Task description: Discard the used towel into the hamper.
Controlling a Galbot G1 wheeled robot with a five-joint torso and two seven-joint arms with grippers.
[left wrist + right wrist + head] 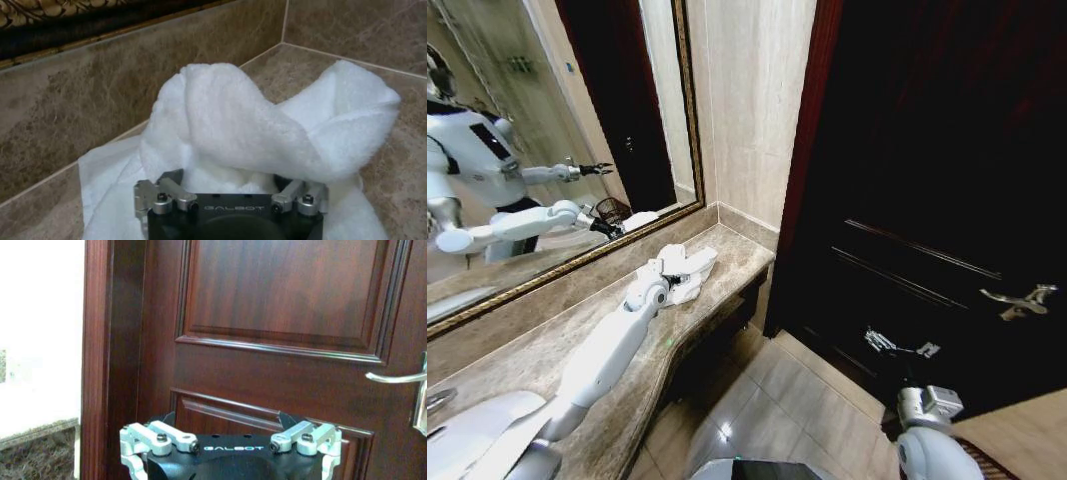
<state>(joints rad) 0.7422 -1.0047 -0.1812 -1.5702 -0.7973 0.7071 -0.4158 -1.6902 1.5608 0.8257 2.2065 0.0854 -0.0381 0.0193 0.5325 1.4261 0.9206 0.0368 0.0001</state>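
The white towel (pixel 689 272) lies bunched at the far end of the marble counter (pixel 547 340), near the corner under the mirror. My left arm reaches along the counter, and my left gripper (pixel 667 272) is buried in the towel (pixel 267 125) and starting to close on it. A thick fold stands up right in front of the gripper. The hamper shows as a reflection in the mirror, a small dark wicker basket (pixel 613 210). My right gripper (pixel 895 347) hangs open and holds nothing, out in front of the dark wooden door (pixel 280 315).
A gold-framed mirror (pixel 689 110) and a stone backsplash (pixel 100 100) run behind the counter. The door handle (pixel 1019 298) juts out at the right. Tiled floor (pixel 777 400) lies between the counter's edge and the door.
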